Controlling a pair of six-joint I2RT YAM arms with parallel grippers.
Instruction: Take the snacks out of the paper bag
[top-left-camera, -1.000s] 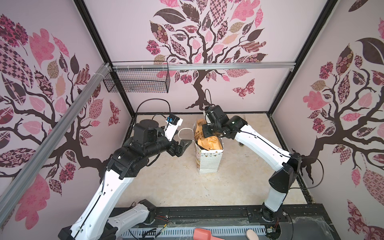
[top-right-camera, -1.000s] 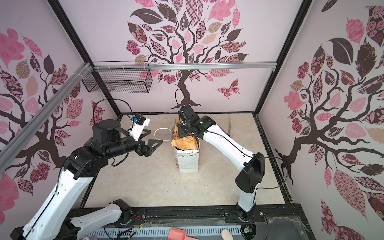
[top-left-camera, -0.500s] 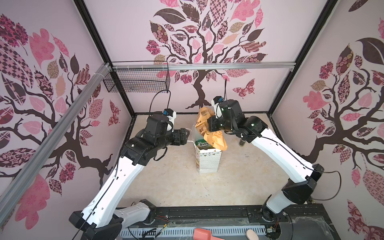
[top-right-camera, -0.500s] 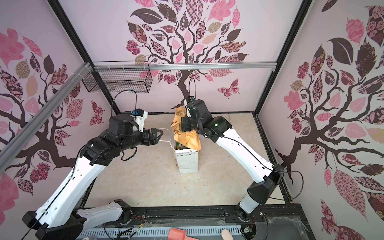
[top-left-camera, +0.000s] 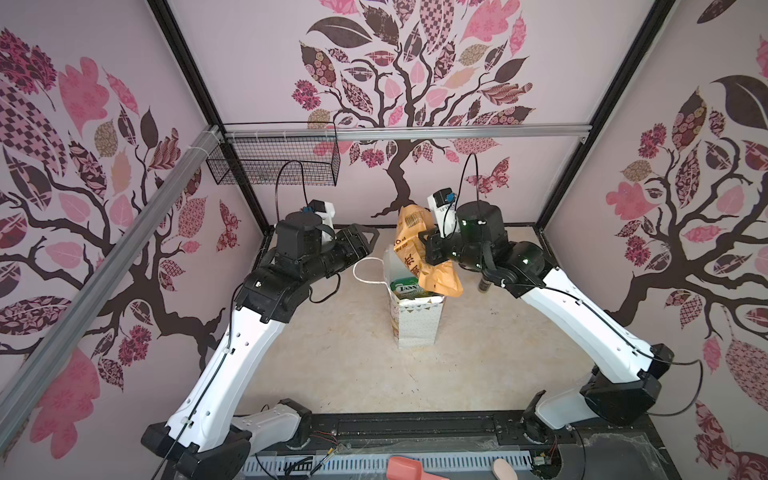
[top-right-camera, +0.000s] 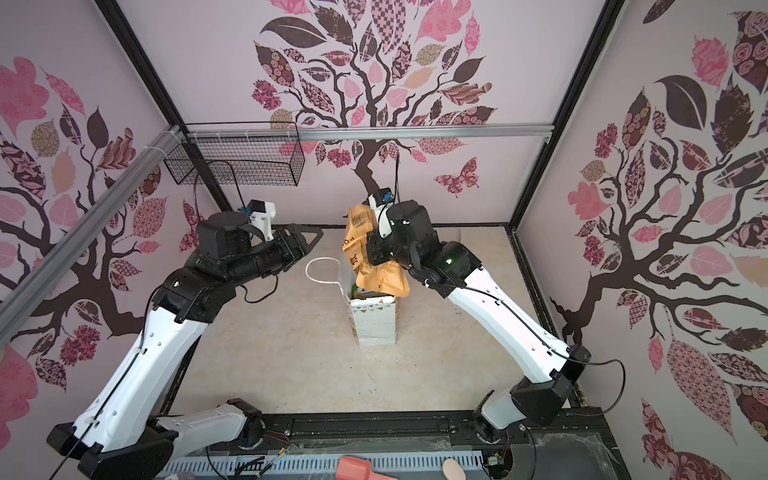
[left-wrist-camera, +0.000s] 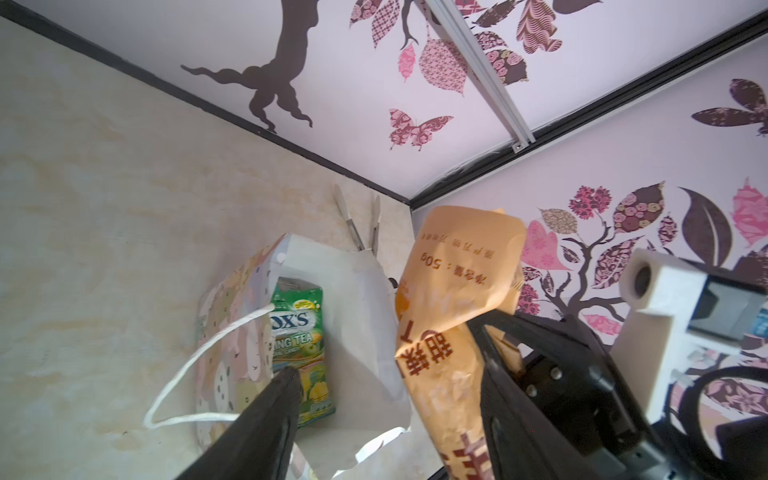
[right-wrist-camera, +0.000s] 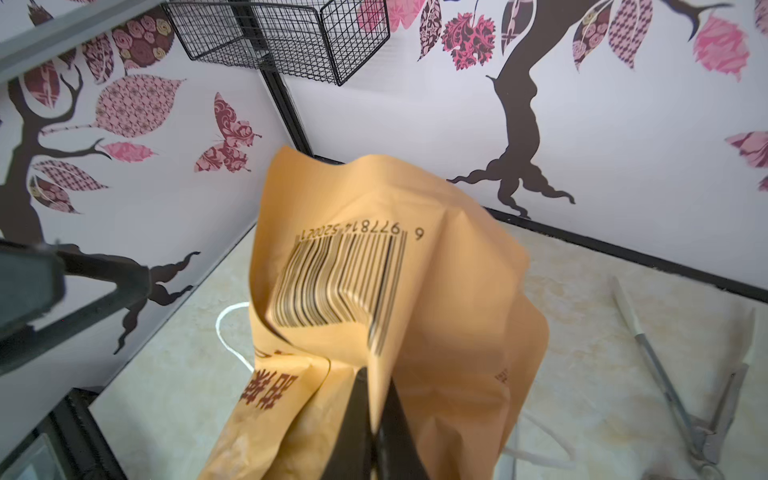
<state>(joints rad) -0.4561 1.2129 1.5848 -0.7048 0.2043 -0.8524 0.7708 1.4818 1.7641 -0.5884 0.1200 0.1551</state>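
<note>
Tan-orange packet (top-left-camera: 409, 245) hangs above the paper bag (top-left-camera: 419, 328), pinched by the right gripper (right-wrist-camera: 376, 415) (to lift it clear); left gripper (top-left-camera: 369, 243) hovers open, empty.

1. Paper bag (top-left-camera: 417, 324) stands upright, central on the table (top-left-camera: 353, 357).
2. Lifted snack packet (top-left-camera: 409, 245) hangs over its mouth, in the right gripper (right-wrist-camera: 375, 386).
3. Second snack packet (left-wrist-camera: 299, 332) sits inside the bag.
4. Left gripper (top-left-camera: 368, 243): left of the bag, apart.
5. Small jar (top-left-camera: 483, 284), partly hidden, apparently stands right of the bag.
6. Tongs (right-wrist-camera: 673, 374) lie behind, toward the back-right corner.
</note>
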